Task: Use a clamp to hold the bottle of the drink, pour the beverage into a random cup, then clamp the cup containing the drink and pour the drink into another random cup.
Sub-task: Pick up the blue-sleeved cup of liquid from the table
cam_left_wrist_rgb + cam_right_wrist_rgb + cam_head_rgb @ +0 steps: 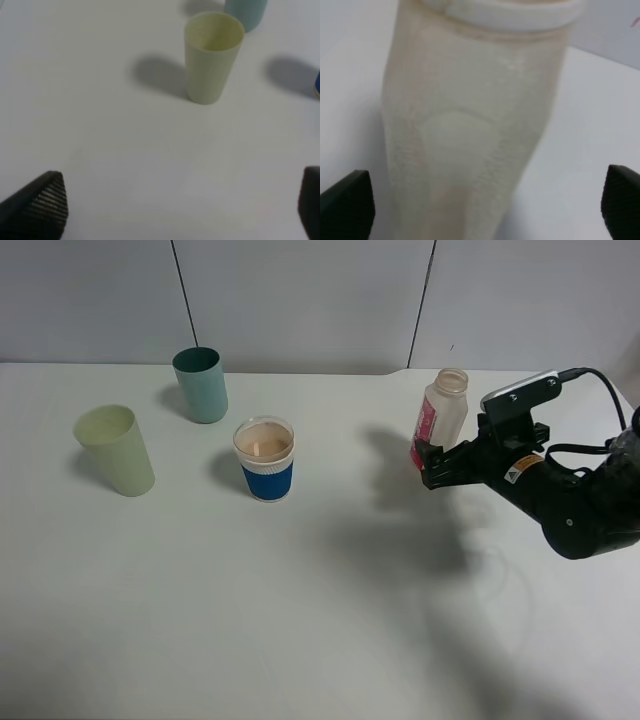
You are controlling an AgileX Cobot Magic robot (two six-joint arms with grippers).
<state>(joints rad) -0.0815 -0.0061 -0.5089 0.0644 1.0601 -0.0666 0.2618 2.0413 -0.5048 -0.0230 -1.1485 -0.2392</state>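
Bottle (443,412) stands upright on the tabletop (320,620) at the right; we see the right tool (428,466) spread wide on either side of it, fingertips (347,205) not touching. Left of it sits the blue-sleeved cup (268,478) holding peach beverage (264,443), and the left tool (180,205) hangs wide, empty, near the yellow-green tumbler (212,60).

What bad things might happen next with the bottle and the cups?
1. The right gripper stands open with a finger on each side of the bottle; backing away crookedly might knock the bottle over.
2. The blue cup holds drink and has no lid; a hard squeeze or a tilted lift could spill it.
3. The yellow-green cup has a narrow base; a bump while pouring might tip it.
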